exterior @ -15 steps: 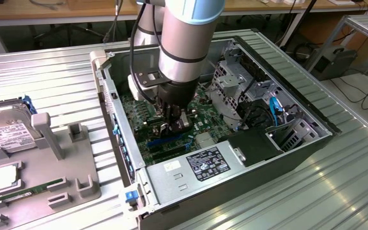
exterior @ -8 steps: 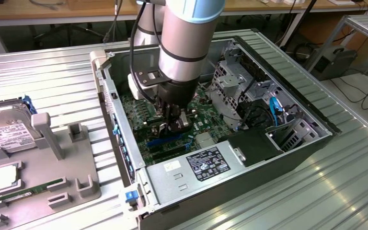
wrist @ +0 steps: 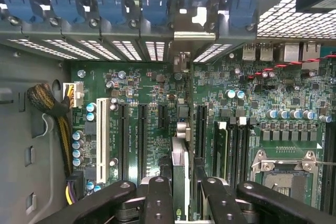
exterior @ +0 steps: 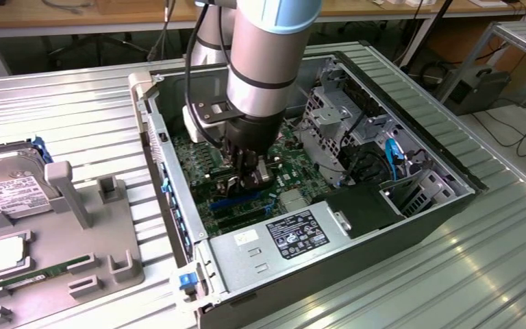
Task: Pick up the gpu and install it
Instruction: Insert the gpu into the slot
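Observation:
The gpu (wrist: 180,169) shows edge-on as a thin upright card, standing over the green motherboard (wrist: 147,93) between two black expansion slots (wrist: 143,135). Its silver end bracket (wrist: 185,38) meets the slot openings in the case's rear wall. My gripper (wrist: 182,195) is shut on the card, one black finger (wrist: 157,198) on each side of it. In the exterior view the gripper (exterior: 249,175) reaches down inside the open computer case (exterior: 427,205), low over the motherboard. Whether the card's edge sits in a slot is hidden.
A white slot (wrist: 102,135), cable bundle (wrist: 50,103) and CPU socket (wrist: 286,174) flank the card. Blue latches (wrist: 68,3) line the rear wall. The power supply (exterior: 281,240) and drive cage (exterior: 336,110) crowd the case. A grey fixture holds a hard drive (exterior: 7,192) and memory stick (exterior: 30,274).

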`<state>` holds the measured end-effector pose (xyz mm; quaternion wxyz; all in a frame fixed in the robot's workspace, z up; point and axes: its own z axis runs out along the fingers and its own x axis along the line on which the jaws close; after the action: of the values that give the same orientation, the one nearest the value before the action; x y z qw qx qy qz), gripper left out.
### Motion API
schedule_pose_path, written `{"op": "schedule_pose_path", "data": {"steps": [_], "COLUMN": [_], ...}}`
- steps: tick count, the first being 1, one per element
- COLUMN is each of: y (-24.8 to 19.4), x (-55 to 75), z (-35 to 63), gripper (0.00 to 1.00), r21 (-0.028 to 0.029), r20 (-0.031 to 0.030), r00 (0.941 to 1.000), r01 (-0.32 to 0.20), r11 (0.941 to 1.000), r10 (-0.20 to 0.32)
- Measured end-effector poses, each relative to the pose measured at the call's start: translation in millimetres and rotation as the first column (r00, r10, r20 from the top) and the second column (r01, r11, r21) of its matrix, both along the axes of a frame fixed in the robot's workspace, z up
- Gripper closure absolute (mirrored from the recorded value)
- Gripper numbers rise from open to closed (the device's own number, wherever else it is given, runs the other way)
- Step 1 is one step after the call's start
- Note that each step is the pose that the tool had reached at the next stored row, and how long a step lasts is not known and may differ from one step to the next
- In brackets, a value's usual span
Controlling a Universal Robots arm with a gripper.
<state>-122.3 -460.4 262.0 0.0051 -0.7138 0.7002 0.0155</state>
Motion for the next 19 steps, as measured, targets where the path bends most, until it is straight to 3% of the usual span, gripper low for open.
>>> {"op": "schedule_pose_path", "data": {"steps": [6, 12, 19], "y": [-1.2, -1.3, -1.3], "x": [0.0, 0.7, 1.0], "z": [-0.4, 1.3, 1.4], "gripper": [0.74, 0.74, 0.74], "r21": [0.0001, -0.0001, -0.0111], "r20": [0.0000, -0.0038, -0.0048], "r00": [1.0000, 1.0000, 1.0000], "r01": [0.001, 0.001, 0.002], "r11": [1.0000, 1.0000, 0.9999], "r10": [-0.001, -0.001, -0.002]}}
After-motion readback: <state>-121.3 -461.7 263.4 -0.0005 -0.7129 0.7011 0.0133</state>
